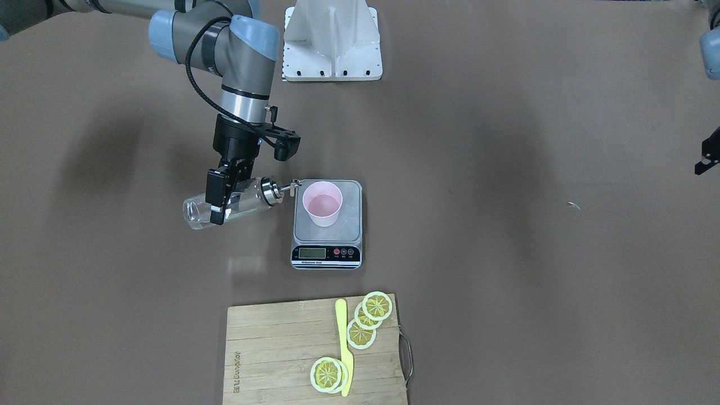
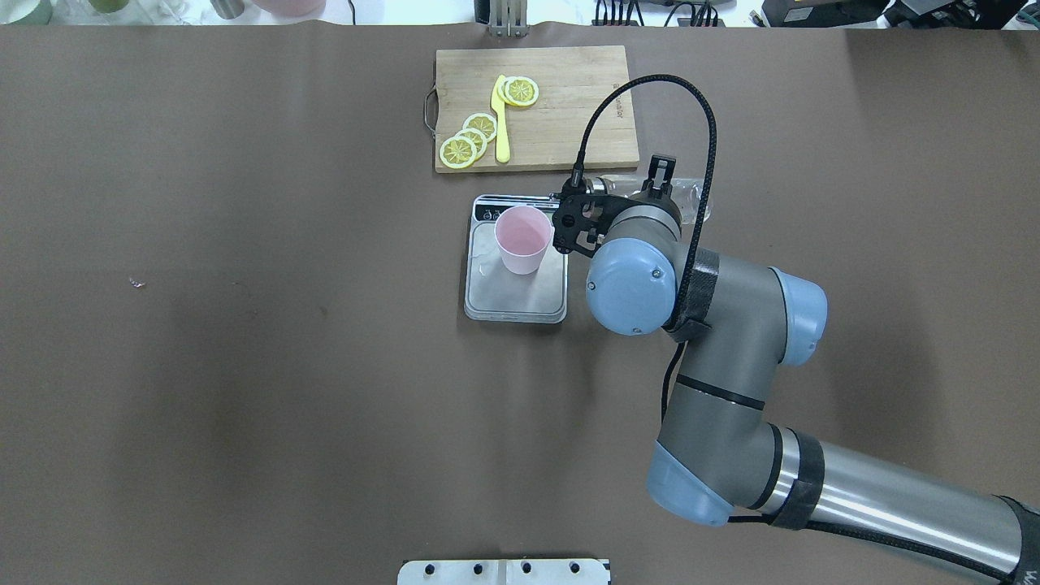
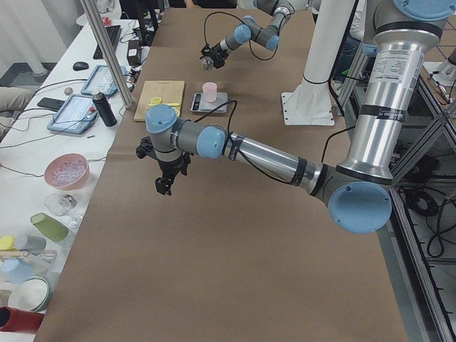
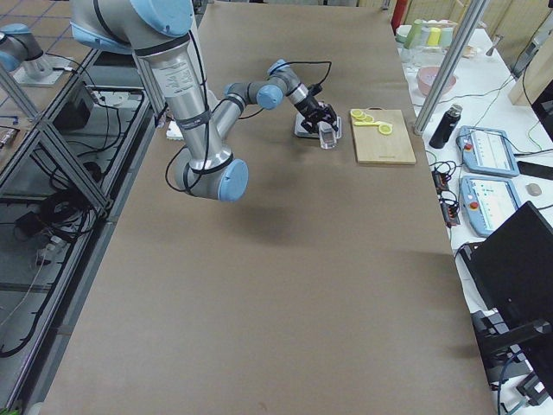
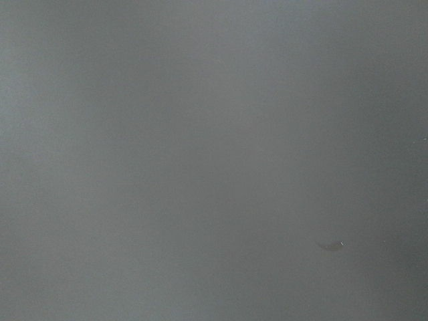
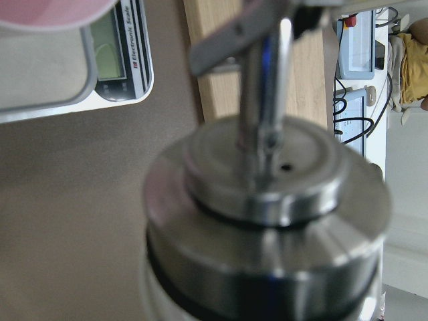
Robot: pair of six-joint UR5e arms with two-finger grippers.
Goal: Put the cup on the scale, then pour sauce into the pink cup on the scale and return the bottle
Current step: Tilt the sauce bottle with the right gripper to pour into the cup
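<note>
The pink cup stands upright on the scale, towards its back. My right gripper is shut on the clear glass bottle and holds it tipped almost level above the table. The bottle's silver spout points at the cup and ends just beside its rim. No stream of sauce shows. The overhead view shows the cup on the scale. The right wrist view shows the bottle's collar close up and blurred. My left gripper hangs far off over bare table; I cannot tell if it is open.
A wooden cutting board with lemon slices and a yellow knife lies just beyond the scale. The white mount base sits at the robot's side of the table. Brown paper covers the table.
</note>
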